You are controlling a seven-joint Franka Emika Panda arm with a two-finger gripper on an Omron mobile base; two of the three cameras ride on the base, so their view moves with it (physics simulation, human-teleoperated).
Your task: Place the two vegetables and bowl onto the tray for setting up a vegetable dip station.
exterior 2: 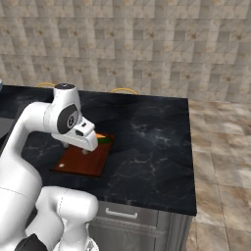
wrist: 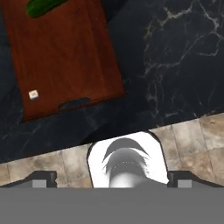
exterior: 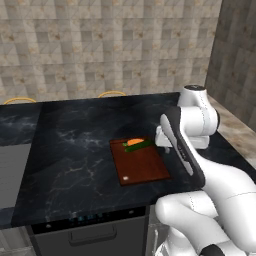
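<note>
The white arm rises from its base at the near edge of the tabletop, bends at a dark-jointed elbow and reaches forward, its forearm sloping down toward the right half of the tabletop. The wrist folds so the hand points downward. The pincer [wrist: 112,179] hangs above the near right part of the tabletop with its two dark fingertips [wrist: 41,178] spread wide apart (nothing sits between them), one at each lower corner of the hand view.
</note>
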